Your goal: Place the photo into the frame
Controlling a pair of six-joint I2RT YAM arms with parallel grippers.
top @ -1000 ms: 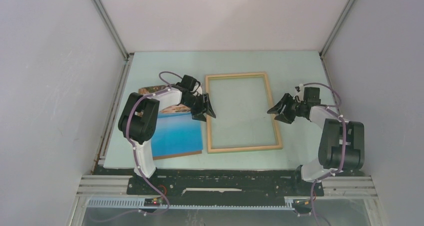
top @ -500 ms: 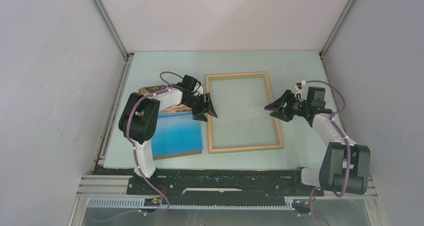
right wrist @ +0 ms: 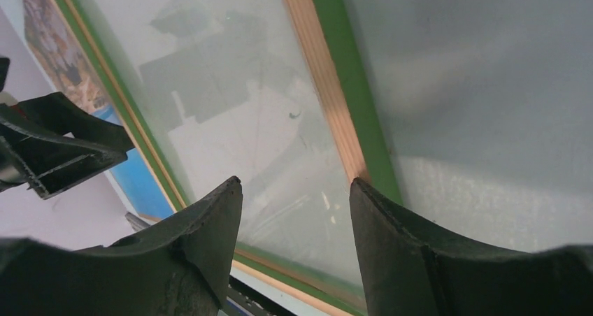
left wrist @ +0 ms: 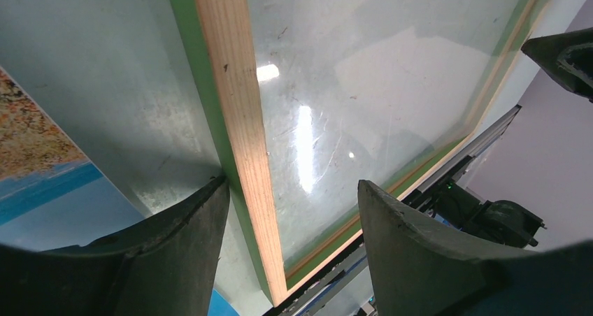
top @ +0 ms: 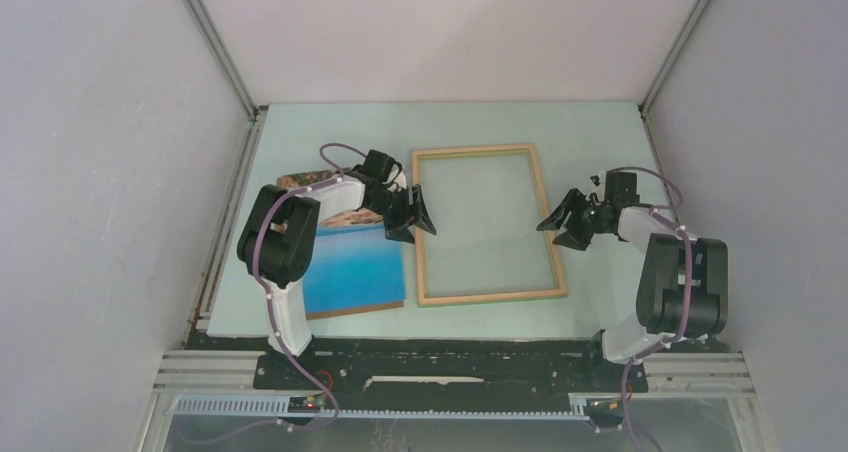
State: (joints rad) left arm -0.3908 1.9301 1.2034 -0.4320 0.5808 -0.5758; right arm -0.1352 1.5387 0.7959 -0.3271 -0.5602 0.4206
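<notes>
Top view first. The frame (top: 485, 227) lies flat around the middle of the pale green desk (top: 600, 142), with its light wood face up. The photo (top: 355, 267) lies picture side up just to its left, with a thin strip of desk between them, so it's not in the frame yet. Its blue water is toward the near edge and the rocky end is toward the back (the left arm (top: 290, 242) covers part of that end). The left fingers (top: 410, 224) hang over the frame's left rail, spread wide and holding nothing. The right fingers (top: 560, 230) are at the right rail, also spread and empty, pointing in toward the glass.

Left wrist view: the 2 fingers straddle the wooden rail, which shows a green edge on its outer side. 1 fingertip sits right at the outer green edge, and I can't tell if it touches. A corner of the photo shows at far left.

Right wrist view: the 2 fingers stand well apart. The wood-and-green rail runs down between them and passes behind 1 of them. Nothing is gripped. The left fingers and a slice of the photo show across the glass.
</notes>
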